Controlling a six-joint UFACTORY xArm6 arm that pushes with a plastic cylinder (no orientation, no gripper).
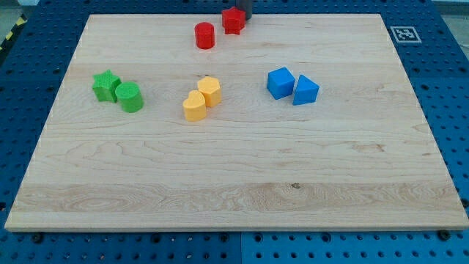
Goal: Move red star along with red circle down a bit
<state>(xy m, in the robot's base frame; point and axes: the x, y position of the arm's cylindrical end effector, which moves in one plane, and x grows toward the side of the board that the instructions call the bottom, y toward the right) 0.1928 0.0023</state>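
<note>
The red star (pixel 233 20) sits near the view's top edge of the wooden board (pixel 234 183). The red circle (pixel 204 35) stands just to its lower left, a small gap between them. My tip (pixel 245 16) shows as a dark rod end at the view's top, touching or almost touching the star's upper right side. The rest of the rod is cut off by the frame.
A green star (pixel 106 85) and green cylinder (pixel 130 97) sit together at the view's left. A yellow heart (pixel 194 105) and yellow hexagon (pixel 209 91) sit in the middle. A blue cube (pixel 280 82) and blue triangle (pixel 305 90) sit right of centre.
</note>
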